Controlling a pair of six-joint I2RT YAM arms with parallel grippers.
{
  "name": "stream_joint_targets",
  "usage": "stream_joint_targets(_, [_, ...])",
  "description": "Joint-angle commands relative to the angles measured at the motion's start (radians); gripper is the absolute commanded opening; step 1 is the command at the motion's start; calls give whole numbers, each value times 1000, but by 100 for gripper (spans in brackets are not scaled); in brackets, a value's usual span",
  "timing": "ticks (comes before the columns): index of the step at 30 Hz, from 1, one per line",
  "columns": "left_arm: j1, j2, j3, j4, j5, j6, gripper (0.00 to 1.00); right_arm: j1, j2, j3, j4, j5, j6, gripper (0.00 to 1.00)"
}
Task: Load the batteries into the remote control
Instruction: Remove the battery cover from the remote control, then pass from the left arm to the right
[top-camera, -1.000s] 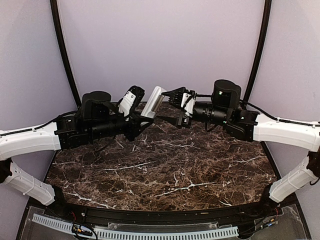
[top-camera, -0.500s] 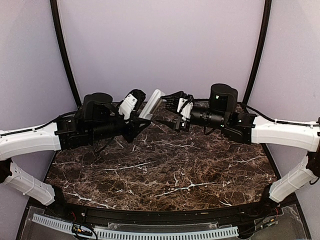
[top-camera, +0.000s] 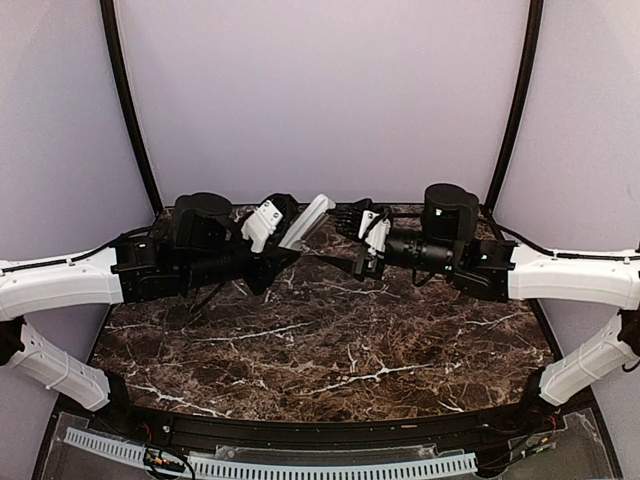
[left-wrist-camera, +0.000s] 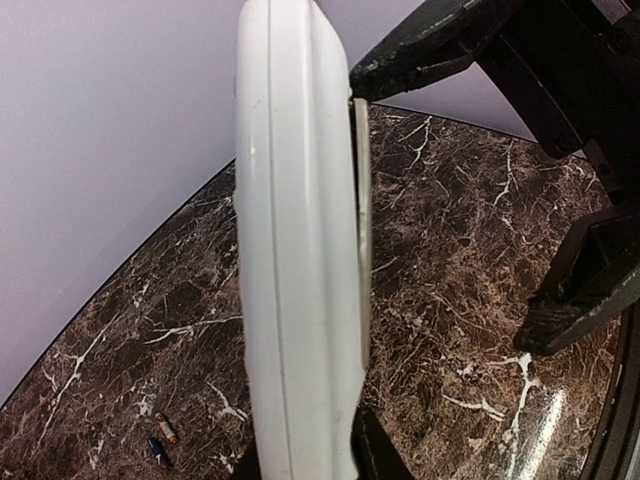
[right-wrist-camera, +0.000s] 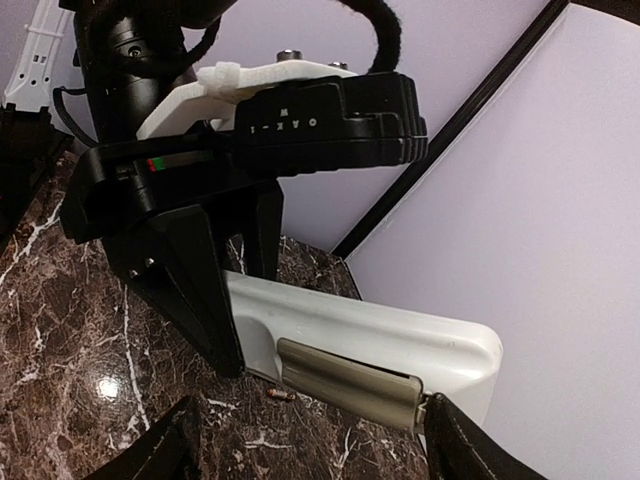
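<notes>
Remote control (top-camera: 305, 220) is sitting pinched in my left hand (top-camera: 283, 250), back facing my spread right hand (top-camera: 343, 237) so it can work the cover (right-wrist-camera: 345, 375). Batteries (left-wrist-camera: 165, 428) are lying lower left, unloaded.

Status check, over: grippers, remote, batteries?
Left gripper shut on remote control, raised off table. Right gripper open at remote's end. Batteries loose on table, not loaded. Nothing blocking.

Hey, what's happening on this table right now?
The left gripper holds a white remote control up off the marble table. The right gripper, jaws open, faces it with one fingertip at the cover on the remote's back. Two batteries lie loose on the marble, not yet loaded.
</notes>
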Motion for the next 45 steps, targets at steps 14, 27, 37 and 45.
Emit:
stream_joint_targets(14, [33,9,-18,110,-84,3,0,75,-43,-92,-69,-5,83,73])
stream_joint_targets(27, [49,5,-44,84,-7,-59,0,44,-93,5,-162,-9,216,76])
stream_joint_targets(37, [49,-54,-96,76,239,-93,0,-62,-58,266,-404,-76,466,88])
stream_joint_targets(45, [47,-115,-139,57,398,-62,0,-62,-1,378,-559,-192,407,90])
